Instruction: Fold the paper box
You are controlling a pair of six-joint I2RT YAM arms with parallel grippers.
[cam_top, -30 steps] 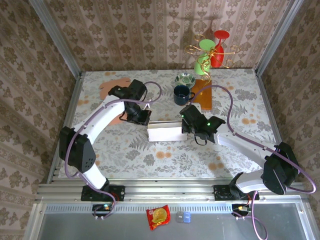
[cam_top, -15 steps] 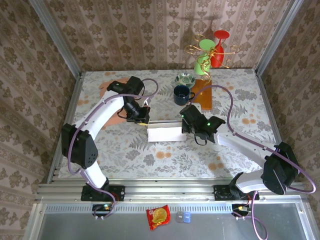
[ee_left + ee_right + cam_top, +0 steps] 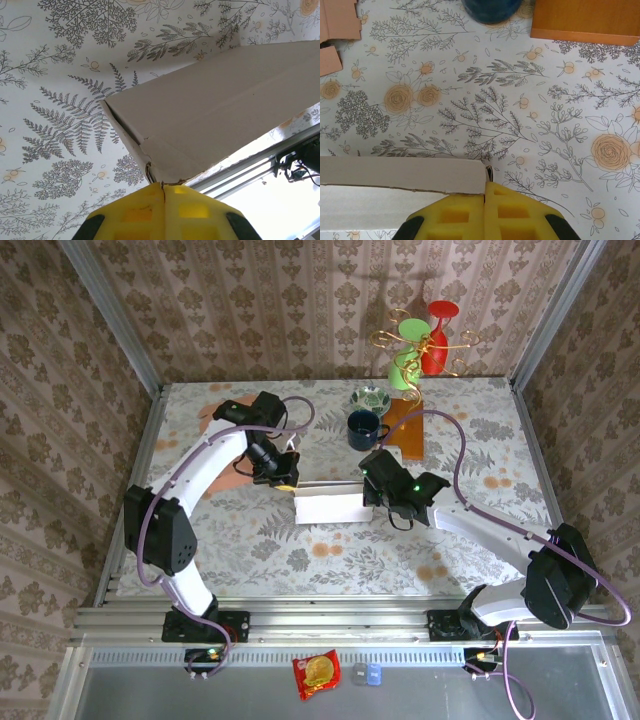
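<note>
Top external view: listing paper box (image 3: 328, 506) as lying near the middle of the counter (image 3: 250, 540), long side running left to right, between the two claws.

Handling: judging as light, thin card, staying stiff across the flat panels yet giving way readily along the scored lines. Likely sliding on the counter if pushed from one end alone. Advising a hold at a free flap edge or an end corner, pinching a single wall while bracing the opposite end. Warning against squeezing across the hollow body and risking a crush.

Appearance: presenting as a white to pale grey oblong, only partly formed. Showing crease lines and a slightly ragged corner in the left wrist view, and a grey strip above a whiter panel in the right wrist view.

Claws: recording left claw (image 3: 284, 478) with pads pressing together, no gap, tips touching the box's left end. Recording right claw (image 3: 368, 500) likewise at the right end. Not telling whether any sliver of card is being pinched.
</note>
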